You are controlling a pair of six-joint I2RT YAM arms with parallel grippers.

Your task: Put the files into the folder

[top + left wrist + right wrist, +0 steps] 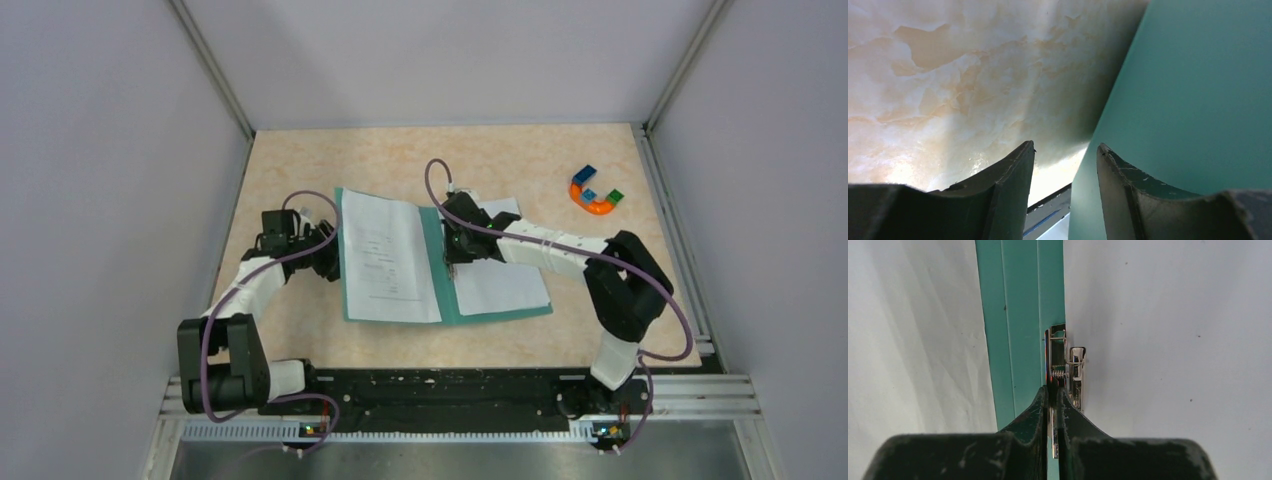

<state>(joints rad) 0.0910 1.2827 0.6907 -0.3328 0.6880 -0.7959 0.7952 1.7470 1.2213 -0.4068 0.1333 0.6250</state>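
Observation:
The teal folder [500,312] lies open in the middle of the table. The printed sheet [385,255] lies on its left cover and the nearly blank sheet [500,285] on its right cover. My right gripper [452,250] is at the spine. In the right wrist view it [1053,390] is shut on the lever of the metal clip [1065,360], with teal folder [1018,315] and white paper [1173,340] on either side. My left gripper [328,255] is at the folder's left edge. It [1065,147] is open, and the edge of the teal cover [1198,90] runs between its fingers.
A small multicoloured horseshoe toy [595,190] lies at the far right of the table. Grey walls enclose the beige marbled tabletop [300,170] on three sides. The arms' black base rail [430,385] runs along the near edge.

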